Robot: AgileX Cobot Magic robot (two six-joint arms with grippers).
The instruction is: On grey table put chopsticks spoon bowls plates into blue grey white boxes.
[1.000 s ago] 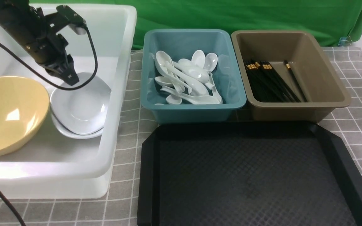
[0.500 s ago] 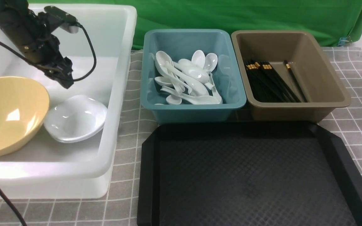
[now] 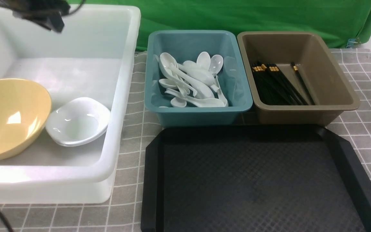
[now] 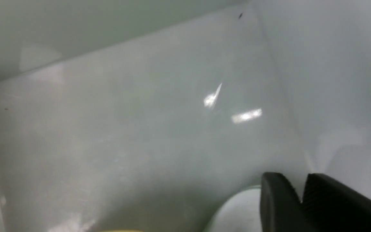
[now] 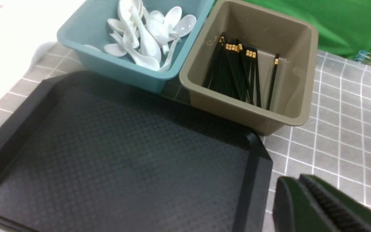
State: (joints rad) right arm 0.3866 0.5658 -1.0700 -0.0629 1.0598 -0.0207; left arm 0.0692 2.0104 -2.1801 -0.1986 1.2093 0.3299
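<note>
Grey cloth with a thin white grid covers my table (image 3: 366,83), and I take the flat black textured tray (image 3: 256,180), a rectangle with clipped corners and raised edges, as my landmark. Just behind its far edge sit two rectangular plastic tubs side by side, almost touching each other. The teal-blue tub (image 3: 198,114), behind the tray's left half, holds a loose heap of glossy white soup spoons (image 3: 192,80) with deep oval scoops and long handles. The brown-grey tub (image 3: 301,112), behind the tray's right half, holds a bundle of long thin black chopsticks (image 3: 279,85) with small gold bands at their far ends, and one stick lies a little apart from the rest.

Left of the tray stands the much larger translucent white tub (image 3: 121,96) with rounded corners and a thick rolled rim. Inside it, the wide round mustard-yellow bowl (image 3: 8,119) leans tilted at the side farthest from the tray, its glaze catching the light. Beside it, on the tray side, two small shallow white dishes of rounded-square shape (image 3: 77,122) sit stacked, the edge of the stack touching the bowl.

My left claw (image 3: 55,24) hangs above the white tub's far end; its dark ribbed fingers (image 4: 279,203) are slightly open with nothing between them. My right claw (image 5: 301,183) shows only in its wrist view, jaws together and empty, over the cloth beside the tray's right edge.
</note>
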